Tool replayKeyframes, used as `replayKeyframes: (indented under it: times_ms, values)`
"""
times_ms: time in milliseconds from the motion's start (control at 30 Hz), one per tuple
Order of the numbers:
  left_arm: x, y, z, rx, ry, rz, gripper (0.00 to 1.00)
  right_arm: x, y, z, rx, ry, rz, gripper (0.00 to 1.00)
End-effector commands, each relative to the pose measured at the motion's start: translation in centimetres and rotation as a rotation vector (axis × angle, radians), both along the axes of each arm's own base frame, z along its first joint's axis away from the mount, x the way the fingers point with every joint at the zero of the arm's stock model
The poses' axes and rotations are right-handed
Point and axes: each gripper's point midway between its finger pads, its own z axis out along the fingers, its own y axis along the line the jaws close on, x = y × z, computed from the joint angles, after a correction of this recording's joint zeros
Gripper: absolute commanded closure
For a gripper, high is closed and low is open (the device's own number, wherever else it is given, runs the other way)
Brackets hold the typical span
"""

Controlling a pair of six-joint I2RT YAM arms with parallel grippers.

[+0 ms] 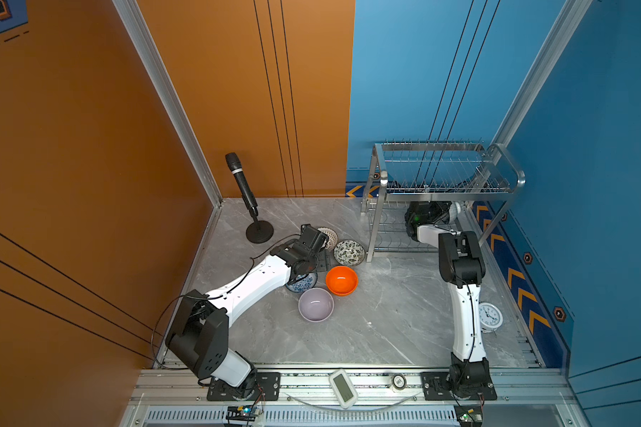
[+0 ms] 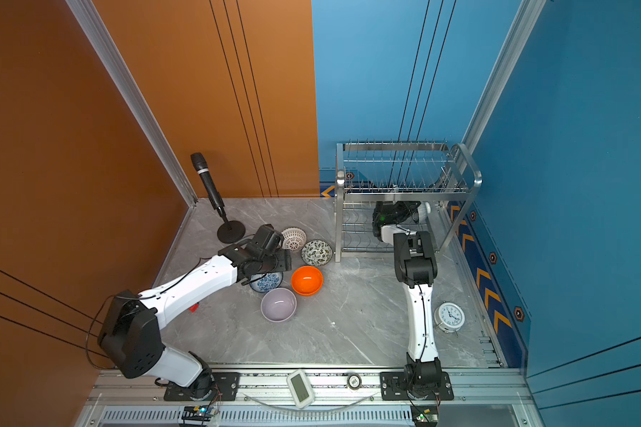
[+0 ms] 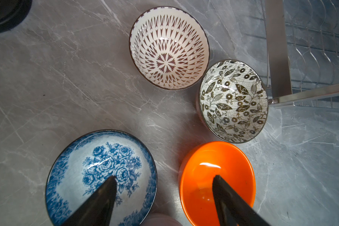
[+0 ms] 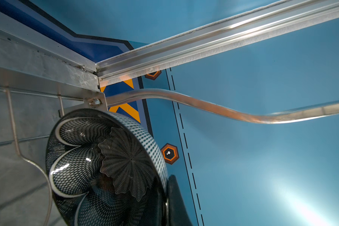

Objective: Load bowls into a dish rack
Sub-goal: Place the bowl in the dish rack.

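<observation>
I have the right gripper (image 4: 167, 197) clamped on the dark bowl (image 4: 106, 166), tilted inside the lower tier of the rack (image 1: 381, 185), centre right; a wire could knock it loose. My left gripper (image 3: 164, 177) gapes wide over the floral bowl (image 3: 98, 168) and orange bowl (image 3: 200, 164), lower frame

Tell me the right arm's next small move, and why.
Probably ease the dark petal bowl down onto the lower wires of the dish rack. The right gripper is shut on its rim, holding it tilted inside the lower tier.

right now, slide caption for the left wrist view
Open left claw above the floral bowl and orange bowl, dish rack nearby.
</observation>
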Motion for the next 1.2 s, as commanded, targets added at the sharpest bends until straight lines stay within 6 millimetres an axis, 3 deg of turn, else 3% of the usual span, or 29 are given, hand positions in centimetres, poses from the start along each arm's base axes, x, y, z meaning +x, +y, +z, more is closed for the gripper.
replayKeyframes:
  times_ms: [0, 467, 833, 1000, 1167]
  values:
    - [-0.3, 0.7, -1.2, 0.041, 0.025, 0.001, 0.22, 0.3, 1.2, -2.1, 0.010, 0.032, 0.007, 1.00]
    - [-0.4, 0.8, -1.3, 0.041, 0.030, 0.007, 0.21, 0.4, 1.4, -2.0, 0.016, 0.038, 0.003, 0.96]
    - [-0.5, 0.8, -1.0, 0.038, 0.023, 0.005, 0.22, 0.0, 1.9, -1.4, 0.024, 0.020, 0.010, 0.57]
    - [-0.7, 1.0, -1.0, 0.038, 0.023, 0.005, 0.21, -0.4, 2.0, -1.2, 0.030, 0.013, 0.009, 0.56]
    - [-0.9, 1.1, -0.8, 0.033, 0.018, 0.006, 0.22, -1.0, 2.4, -0.9, 0.033, 0.009, 0.011, 0.49]
